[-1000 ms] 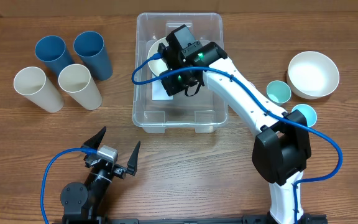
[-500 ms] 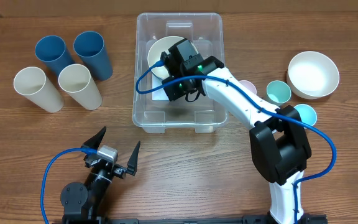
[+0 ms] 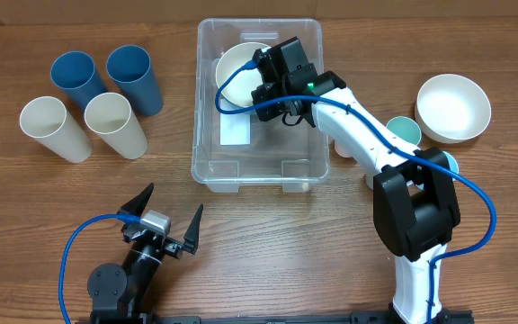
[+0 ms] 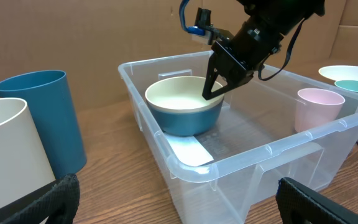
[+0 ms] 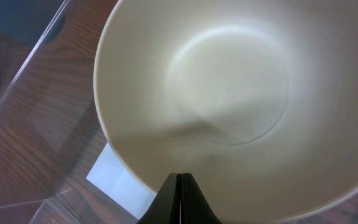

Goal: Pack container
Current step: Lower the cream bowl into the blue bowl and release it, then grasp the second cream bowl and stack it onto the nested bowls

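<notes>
Inside the container [image 3: 268, 175], far-left corner: the blue-sided bowl [image 3: 238, 67] sits on the floor, with the white label [image 3: 236, 133] showing just on its near side. The container stands mid-table, open-topped.

The right gripper [image 4: 211, 87] hangs at the bowl's right rim. Its jaws are pressed together and pinch nothing; whether the tips touch the rim cannot be told.

Change over the last second: the right arm has swung from the middle of the container toward its far-right part. The bowl, half hidden before, now lies slightly closer to the far wall, still partly hidden.

Reading: one bowl is packed, and the closed jaws look to be nudging it into the corner.

The left gripper [image 3: 173, 200] hangs clear of the near-left corner of the container, jaws spread wide, empty.

Left of the container are four tall cups [image 3: 115, 124]. Right of it are the white bowl [image 3: 453, 108] and small cups [image 3: 403, 133], none packed yet.
</notes>
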`<action>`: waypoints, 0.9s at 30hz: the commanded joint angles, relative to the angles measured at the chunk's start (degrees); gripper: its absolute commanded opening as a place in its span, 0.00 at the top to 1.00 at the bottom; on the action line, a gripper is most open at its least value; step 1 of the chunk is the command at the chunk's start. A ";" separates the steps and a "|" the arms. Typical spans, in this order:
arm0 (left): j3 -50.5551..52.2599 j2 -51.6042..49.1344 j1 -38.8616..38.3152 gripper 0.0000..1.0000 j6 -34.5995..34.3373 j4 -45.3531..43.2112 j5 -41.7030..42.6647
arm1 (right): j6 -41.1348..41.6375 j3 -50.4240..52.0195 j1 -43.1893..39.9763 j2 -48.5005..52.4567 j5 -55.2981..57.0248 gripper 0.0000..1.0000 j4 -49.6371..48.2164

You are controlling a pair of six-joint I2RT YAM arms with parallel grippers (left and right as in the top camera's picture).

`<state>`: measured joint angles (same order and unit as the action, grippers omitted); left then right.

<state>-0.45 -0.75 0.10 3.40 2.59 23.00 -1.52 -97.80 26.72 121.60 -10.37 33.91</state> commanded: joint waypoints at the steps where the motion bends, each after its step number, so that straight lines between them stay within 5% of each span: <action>1: 0.17 0.44 0.42 0.00 -0.17 -0.04 0.85 | -0.46 -0.35 -0.13 1.20 0.55 0.96 -0.79; 4: 0.17 0.44 0.42 0.00 -0.17 -0.04 0.83 | -0.44 -5.29 -0.13 0.42 0.52 0.93 5.27; 7: 0.17 0.44 0.42 0.00 -0.17 -0.04 0.85 | -0.15 -13.53 -0.48 -2.03 1.18 0.51 15.02; 10: 0.17 0.44 0.42 0.00 -0.17 -0.04 0.85 | 3.85 -22.84 -4.00 -5.33 7.19 0.33 25.73; 18: 0.17 0.44 0.42 0.00 -0.17 -0.04 0.85 | 22.97 -25.18 -33.64 -7.89 12.90 0.28 39.45; 23: 0.17 0.44 0.42 0.00 -0.17 -0.04 0.85 | 25.59 -22.60 -48.02 -4.85 12.87 0.29 42.45; 27: 0.17 0.44 0.42 0.00 -0.17 -0.04 0.85 | 25.55 -14.56 -51.71 -1.95 12.90 0.29 39.21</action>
<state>-0.45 -0.75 0.10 3.40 2.57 23.00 22.92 -116.90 -24.25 117.01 2.33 74.94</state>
